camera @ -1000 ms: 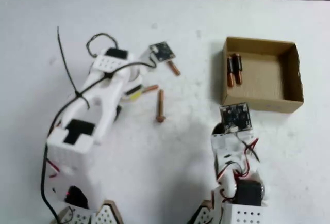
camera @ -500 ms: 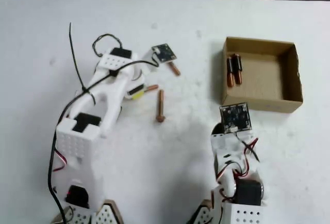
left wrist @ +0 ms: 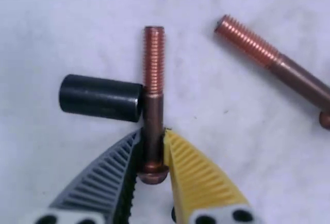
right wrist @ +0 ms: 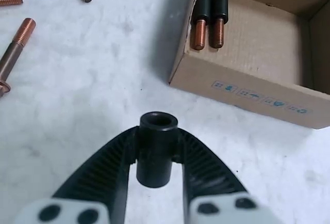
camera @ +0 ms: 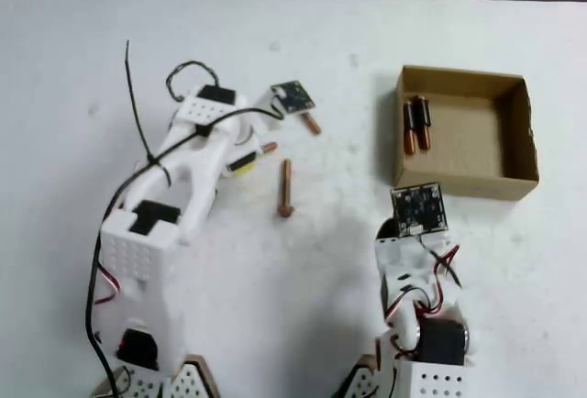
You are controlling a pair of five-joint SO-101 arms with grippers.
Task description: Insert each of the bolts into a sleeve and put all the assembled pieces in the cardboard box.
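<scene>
Over the last second the left arm (camera: 183,178) has been swung and its upper link drawn in. The part of the held bolt (left wrist: 153,105) seen past its wrist in the high view has been shortened to a stub. The left jaws are shut on this copper bolt just above its head, with the threaded end pointing straight out ahead of the tips. Whether it has been lifted off the surface (camera: 367,40) cannot be told. A loose sleeve (left wrist: 100,97) lies crosswise on the grey jaw's side, its end touching the shank just ahead of the tips. A second bolt (left wrist: 273,61) lies well apart beyond the yellow jaw, and a third bolt (camera: 311,124) is seen farther off in the high view. Nothing has been altered on the other side: the right jaws are closed on an upright sleeve (right wrist: 156,149), its bore facing up between the tips. Ahead of them stands the cardboard box (right wrist: 242,90), with two assembled pieces (right wrist: 209,12) already inside. The shift is judged to mean that the bolt has been secured and is being turned for mating. Insertion into the waiting sleeve is not yet done, and three bolts are left to be sleeved and boxed.
</scene>
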